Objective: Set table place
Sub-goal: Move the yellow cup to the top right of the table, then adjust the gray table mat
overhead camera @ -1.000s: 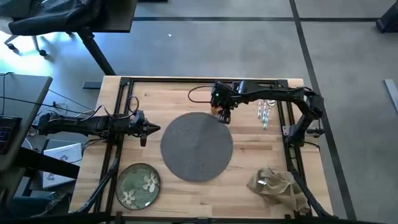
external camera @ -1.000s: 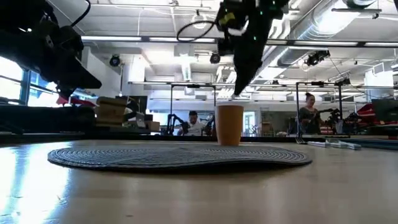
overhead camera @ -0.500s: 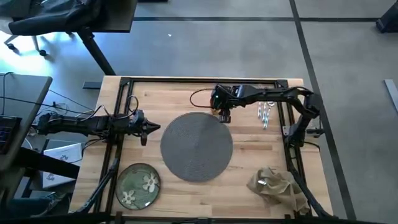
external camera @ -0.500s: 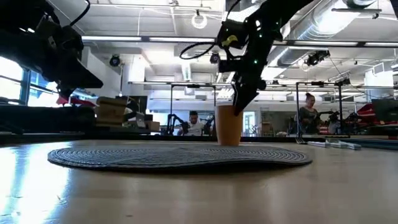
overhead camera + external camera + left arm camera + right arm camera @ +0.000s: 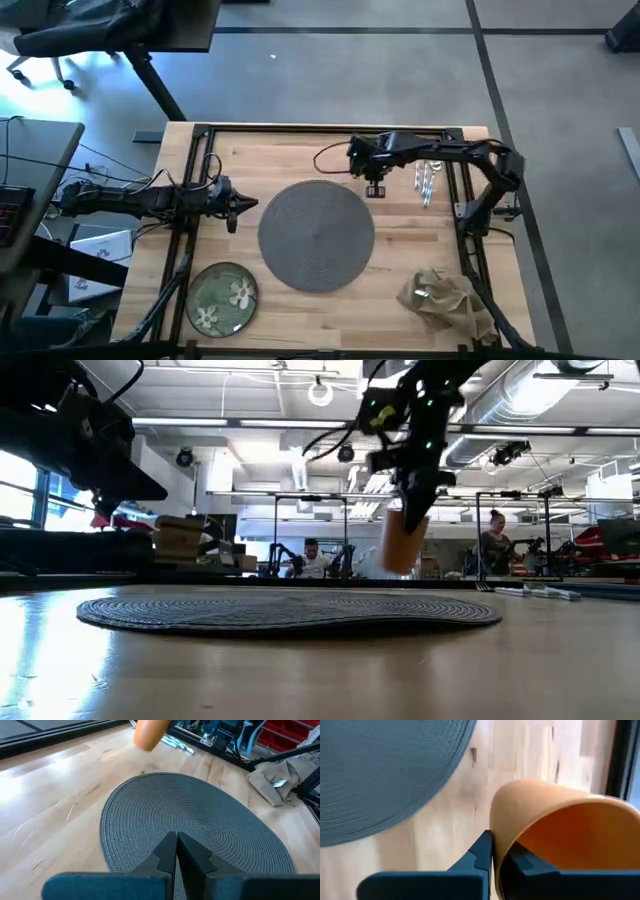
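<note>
Right gripper [image 5: 405, 520] pinching the orange cup [image 5: 402, 542] by its rim, lifted clear of the table [image 5: 250, 160].
Cup hangs tilted just beyond the placemat's [image 5: 316, 236] far-right edge; left gripper [image 5: 246, 206] closed, empty, waiting beside the mat's left edge.

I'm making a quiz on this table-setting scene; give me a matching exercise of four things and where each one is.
Things:
1. cup
2. plate
3. napkin
4. placemat

Places:
A. near left corner of the table
B. middle of the table
C. held off the table by the right end effector
D. crumpled at the near right

Pairs: 1-C, 2-A, 3-D, 4-B
</note>
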